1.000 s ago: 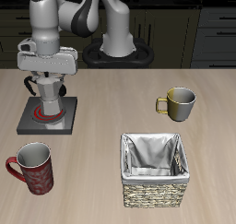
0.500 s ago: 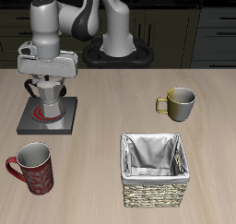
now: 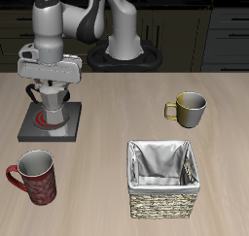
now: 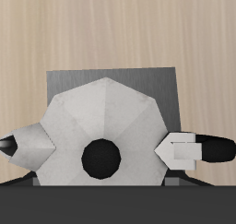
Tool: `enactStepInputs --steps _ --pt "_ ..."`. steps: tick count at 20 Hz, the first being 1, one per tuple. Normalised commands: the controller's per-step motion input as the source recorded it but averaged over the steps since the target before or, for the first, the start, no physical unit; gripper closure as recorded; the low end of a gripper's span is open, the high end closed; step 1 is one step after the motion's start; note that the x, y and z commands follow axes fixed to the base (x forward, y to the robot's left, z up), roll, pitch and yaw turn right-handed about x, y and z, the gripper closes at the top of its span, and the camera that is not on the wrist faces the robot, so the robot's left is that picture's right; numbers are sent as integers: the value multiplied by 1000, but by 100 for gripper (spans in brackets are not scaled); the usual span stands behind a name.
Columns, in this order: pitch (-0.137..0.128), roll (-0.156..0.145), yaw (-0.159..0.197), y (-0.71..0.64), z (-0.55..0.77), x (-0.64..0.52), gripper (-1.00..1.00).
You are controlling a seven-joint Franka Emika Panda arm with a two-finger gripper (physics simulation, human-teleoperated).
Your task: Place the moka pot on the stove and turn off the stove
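The silver moka pot (image 3: 51,108) stands upright on the dark-grey stove (image 3: 34,131), over its red glowing rings (image 3: 41,119). My gripper (image 3: 49,87) hangs directly above the pot. It is open, with one finger on each side of the pot's top. The wrist view looks straight down on the faceted lid of the moka pot (image 4: 111,112) and its black knob. The pot's spout and black handle flank the lid, and the stove plate (image 4: 111,77) shows behind it. I cannot make out the stove's knob.
An olive-gold mug (image 3: 188,109) stands farther along the table. A red patterned mug (image 3: 34,176) sits near the front edge, in front of the stove. A wicker basket (image 3: 163,178) with a grey liner stands near the front.
The gripper hand has sunk slightly above the pot. The moka pot stays on the stove.
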Motion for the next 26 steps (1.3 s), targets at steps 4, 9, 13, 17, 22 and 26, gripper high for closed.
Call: enactStepInputs --steps 4,9,13,17,22,26 --pt "-5 1 14 1 92 -49 -100" --pt "-29 -32 -7 43 304 -208 -100" --pt "-35 -2 27 63 266 -159 -100" --pt "-25 -28 -4 -42 217 -154 -100" --pt "-41 -21 -2 28 289 -283 -100" --pt "-41 -9 -3 -5 224 -227 -100"
